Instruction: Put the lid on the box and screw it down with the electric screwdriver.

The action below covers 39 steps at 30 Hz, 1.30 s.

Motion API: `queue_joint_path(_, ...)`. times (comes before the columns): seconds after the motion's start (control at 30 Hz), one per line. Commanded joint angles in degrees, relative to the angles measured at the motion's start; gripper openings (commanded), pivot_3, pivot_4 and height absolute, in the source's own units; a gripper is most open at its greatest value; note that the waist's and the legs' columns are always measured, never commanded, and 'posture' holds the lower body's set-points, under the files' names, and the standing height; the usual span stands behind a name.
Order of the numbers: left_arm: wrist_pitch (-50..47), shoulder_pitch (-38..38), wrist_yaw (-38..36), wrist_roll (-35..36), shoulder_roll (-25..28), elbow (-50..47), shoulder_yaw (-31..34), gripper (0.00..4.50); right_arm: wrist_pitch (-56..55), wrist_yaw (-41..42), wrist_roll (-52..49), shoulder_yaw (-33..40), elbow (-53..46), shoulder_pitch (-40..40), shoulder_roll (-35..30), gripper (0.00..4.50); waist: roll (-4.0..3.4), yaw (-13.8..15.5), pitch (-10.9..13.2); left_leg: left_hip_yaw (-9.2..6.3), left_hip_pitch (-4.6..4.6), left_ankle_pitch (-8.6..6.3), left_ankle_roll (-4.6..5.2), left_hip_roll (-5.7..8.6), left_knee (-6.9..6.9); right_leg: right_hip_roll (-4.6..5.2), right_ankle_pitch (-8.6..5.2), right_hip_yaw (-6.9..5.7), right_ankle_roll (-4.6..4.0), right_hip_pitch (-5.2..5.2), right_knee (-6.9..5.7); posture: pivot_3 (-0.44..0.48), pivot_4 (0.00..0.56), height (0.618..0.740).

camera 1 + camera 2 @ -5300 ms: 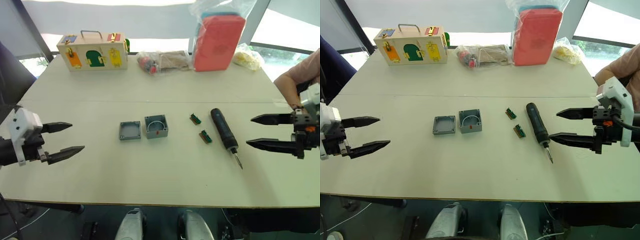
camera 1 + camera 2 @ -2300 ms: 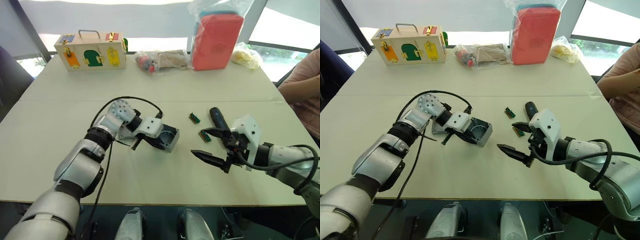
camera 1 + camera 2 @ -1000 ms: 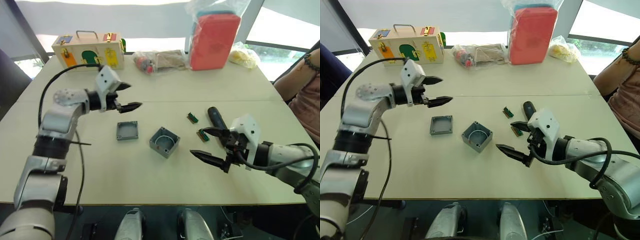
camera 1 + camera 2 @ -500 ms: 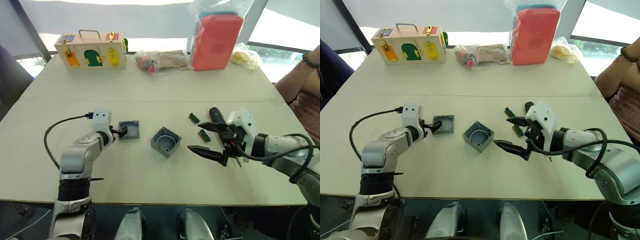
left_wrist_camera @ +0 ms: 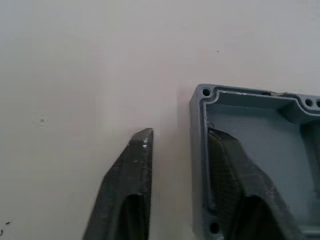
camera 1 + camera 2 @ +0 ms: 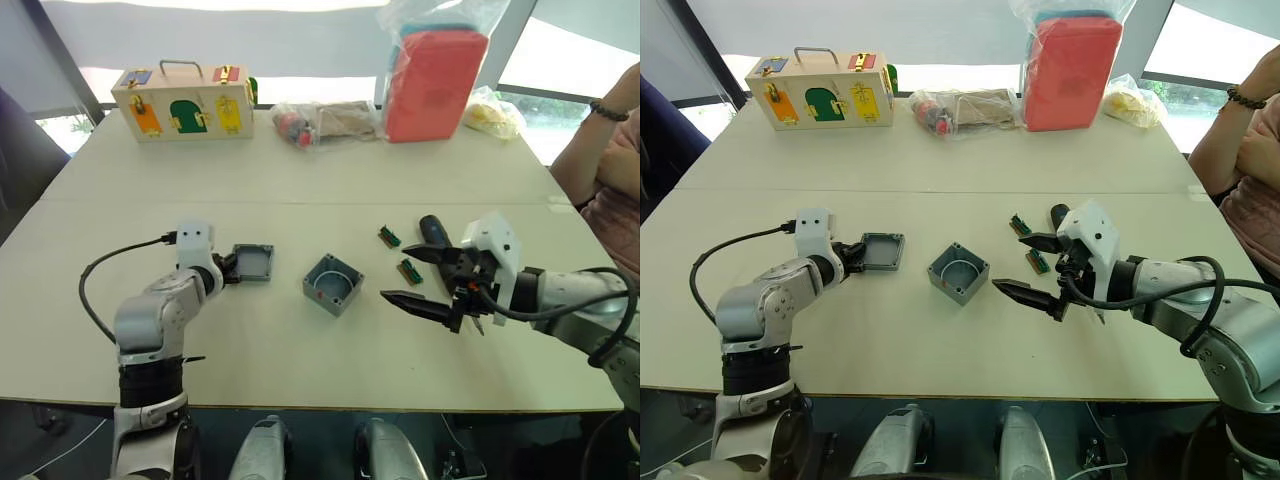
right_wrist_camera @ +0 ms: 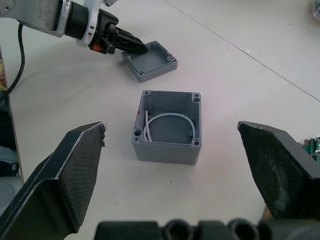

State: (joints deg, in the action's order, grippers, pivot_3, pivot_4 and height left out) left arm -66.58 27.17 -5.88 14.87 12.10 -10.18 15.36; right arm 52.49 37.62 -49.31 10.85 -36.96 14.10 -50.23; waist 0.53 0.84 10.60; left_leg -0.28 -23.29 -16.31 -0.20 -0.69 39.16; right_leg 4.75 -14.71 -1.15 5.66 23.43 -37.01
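Note:
The grey lid (image 6: 254, 261) lies inside-up on the table, left of centre. My left gripper (image 6: 233, 268) is at its left edge. In the left wrist view the two fingers straddle the lid's (image 5: 260, 150) side wall, one inside the recess and one outside, with a narrow gap still showing. The deep grey box (image 6: 333, 283) with its white wire stands at the table's middle, turned at an angle. My right gripper (image 6: 395, 272) hovers wide open just right of the box (image 7: 167, 145). The black electric screwdriver (image 6: 432, 230) lies behind that gripper.
Two small green pieces (image 6: 390, 236) (image 6: 409, 271) lie near the screwdriver. At the back stand a wooden box with coloured doors (image 6: 185, 100), a bag of odds and ends (image 6: 320, 122) and a red pouch in plastic (image 6: 435, 80). A person's arm (image 6: 610, 130) is at the far right.
My left arm came down to the lid, and its fingers have narrowed around the lid's wall. The right gripper has moved inward toward the box.

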Motion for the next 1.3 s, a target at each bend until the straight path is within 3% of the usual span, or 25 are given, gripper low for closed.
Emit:
queue_joint_path(0.03, -1.01, 2.18, -0.19, 1.57, -0.36, 1.6, 1.32, 0.04, 0.54, -1.19, -2.54, 2.61, -1.65, 0.89, 0.12, 4.5, 0.0, -0.02, 0.0, -0.01, 0.0, 0.0, 0.0, 0.0, 0.0, 0.0, 0.0, 0.0, 0.0, 0.0, 0.0, 0.0, 0.15, 0.73)
queue_joint_path(0.17, 6.86, 6.43, -6.29, 5.95, -0.47, 1.47, 2.09, 0.04, 3.17, -6.61, -8.76, 3.66, -0.03, 3.81, 3.76, 4.5, 0.07, -0.08, 0.05, -0.01, -0.01, 0.0, 0.0, -0.01, 0.0, -0.01, 0.0, 0.0, 0.0, 0.01, 0.0, 0.0, 0.15, 0.73)
queue_joint_path(0.43, 25.84, 9.73, -17.37, 7.47, -0.09, 1.51, -4.76, 0.04, 8.72, -35.36, -31.97, 2.26, 9.32, 11.88, 18.4, 4.5, 0.19, -0.13, 0.12, 0.07, -0.08, 0.04, -0.08, -0.03, -0.04, 0.05, 0.01, 0.06, -0.03, 0.07, 0.06, 0.0, 0.15, 0.73)
queue_joint_path(0.63, 32.14, 10.01, -20.85, 7.46, -0.16, 2.57, -8.65, 0.04, 6.72, -48.67, -40.56, -1.52, 14.44, 15.43, 23.5, 4.5, 0.18, -0.19, 0.12, 0.15, -0.1, 0.04, -0.07, -0.03, -0.03, 0.02, 0.02, 0.14, -0.03, 0.16, 0.01, 0.0, 0.15, 0.73)
queue_joint_path(0.8, 34.01, 8.89, -23.15, 7.58, -0.18, 1.74, -11.73, 0.04, 4.29, -51.5, -39.1, -4.68, 17.16, 18.4, 28.49, 4.5, 0.17, -0.31, 0.13, 0.15, -0.11, 0.04, -0.06, -0.04, -0.04, -0.06, 0.02, 0.15, -0.02, 0.21, -0.01, 0.0, 0.15, 0.73)
queue_joint_path(1.13, 34.91, 7.42, -23.43, 7.31, 1.32, 1.05, -13.16, 0.04, 2.22, -51.65, -37.92, -5.3, 18.47, 19.64, 29.72, 4.5, 0.16, -0.27, 0.13, 0.16, -0.13, 0.04, -0.06, -0.05, -0.05, -0.07, 0.02, 0.16, -0.02, 0.25, -0.03, 0.0, 0.15, 0.73)
queue_joint_path(1.23, 35.02, 7.42, -23.5, 7.34, 1.51, 1.1, -13.29, 0.0, 2.12, -51.34, -37.29, -5.68, 18.62, 19.93, 29.99, 3.85, 0.16, -0.28, 0.13, 0.16, -0.13, 0.03, -0.05, -0.05, -0.06, -0.07, 0.02, 0.17, -0.02, 0.25, -0.02, 0.0, 0.15, 0.73)
queue_joint_path(1.3, 34.94, 7.36, -23.44, 7.49, 1.58, 1.03, -13.32, 0.0, 2.1, -51.33, -36.98, -6.05, 18.58, 19.98, 30.23, 3.18, 0.16, -0.3, 0.13, 0.16, -0.13, 0.03, -0.05, -0.06, -0.06, -0.07, 0.02, 0.17, -0.02, 0.25, -0.02, 0.0, 0.15, 0.73)
